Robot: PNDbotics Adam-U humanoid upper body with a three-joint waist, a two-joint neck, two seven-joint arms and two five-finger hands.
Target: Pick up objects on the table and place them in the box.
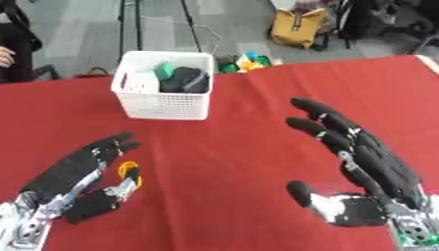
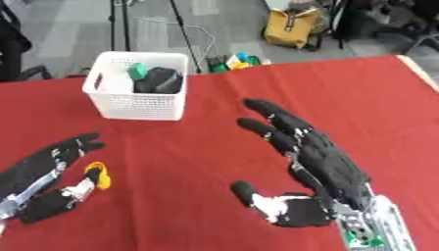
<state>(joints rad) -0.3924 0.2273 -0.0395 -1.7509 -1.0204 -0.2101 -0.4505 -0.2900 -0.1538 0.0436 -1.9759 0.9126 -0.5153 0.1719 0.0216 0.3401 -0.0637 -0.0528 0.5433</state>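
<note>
A white slotted basket [image 1: 163, 104] stands at the back left of the red table [image 1: 240, 147]. Inside it lie a black object [image 1: 185, 80] and a green one [image 1: 164, 70]. My left hand [image 1: 77, 169] hovers open near the lower left corner, fingers pointing up toward the basket; its thumb is near an orange object on the cloth. My right hand [image 1: 364, 157] hovers open at the lower right, fingers straight and spread, thumb [image 1: 300, 192] out to the left. Neither hand holds anything. No other loose object shows on the cloth between them.
Beyond the table's far edge lie small colourful items [image 1: 249, 62] on the floor, a yellow bag [image 1: 298, 27] and tripod legs [image 1: 133, 24]. A person sits at the far left edge.
</note>
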